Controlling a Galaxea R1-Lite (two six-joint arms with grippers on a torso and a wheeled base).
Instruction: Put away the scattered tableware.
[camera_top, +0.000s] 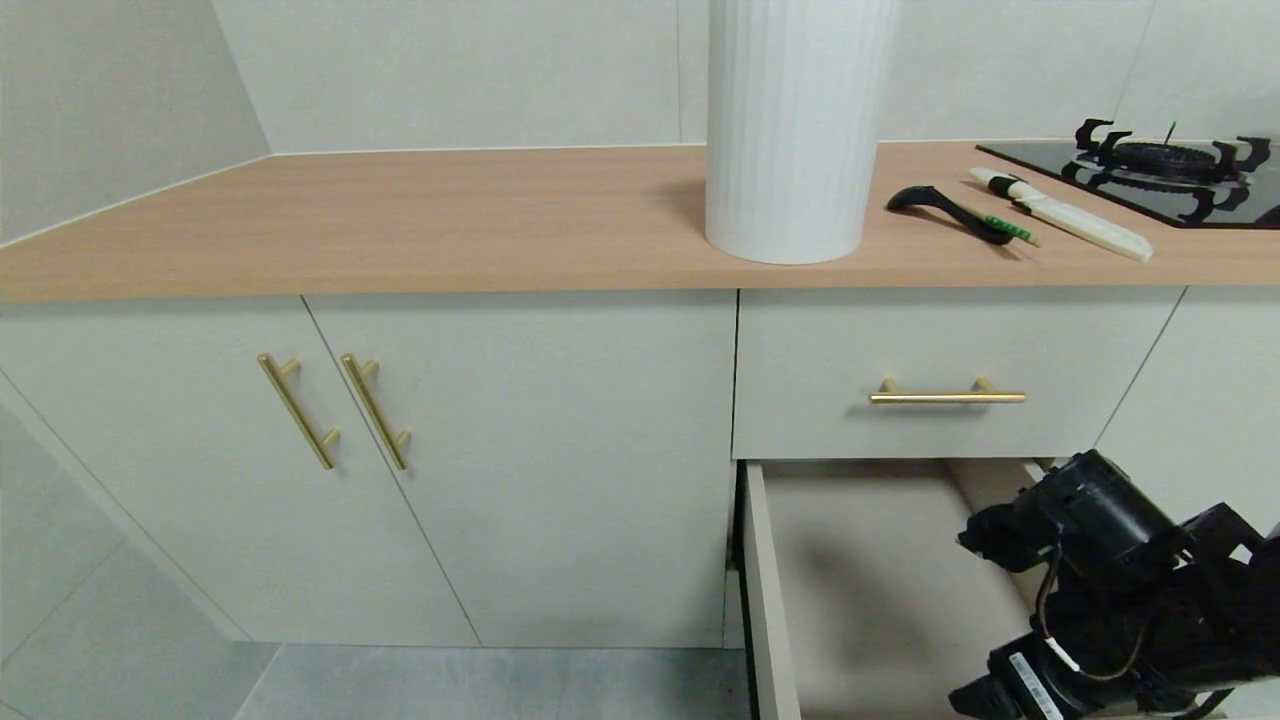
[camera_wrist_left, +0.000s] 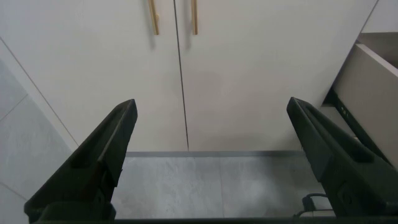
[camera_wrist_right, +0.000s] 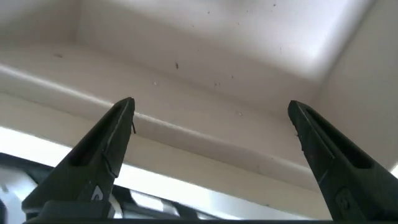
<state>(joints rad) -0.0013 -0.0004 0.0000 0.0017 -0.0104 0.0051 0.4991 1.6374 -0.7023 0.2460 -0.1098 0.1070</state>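
On the wooden counter (camera_top: 400, 220) to the right lie a black spoon-like utensil (camera_top: 945, 212), a green-handled piece (camera_top: 1010, 230) and a white knife (camera_top: 1070, 216). Below them the lower drawer (camera_top: 870, 590) stands pulled out, with nothing visible on its pale floor. My right arm (camera_top: 1110, 590) hangs over the drawer's right side; my right gripper (camera_wrist_right: 211, 118) is open, pointing into the drawer's inside (camera_wrist_right: 205, 56). My left gripper (camera_wrist_left: 211, 124) is open, low before the cabinet doors (camera_wrist_left: 180, 68), with nothing between its fingers.
A tall white ribbed container (camera_top: 795, 125) stands on the counter near the utensils. A black gas hob (camera_top: 1150, 170) sits at the far right. The upper drawer (camera_top: 945, 375) with a brass handle is shut. Grey tiled floor (camera_wrist_left: 205, 186) lies below.
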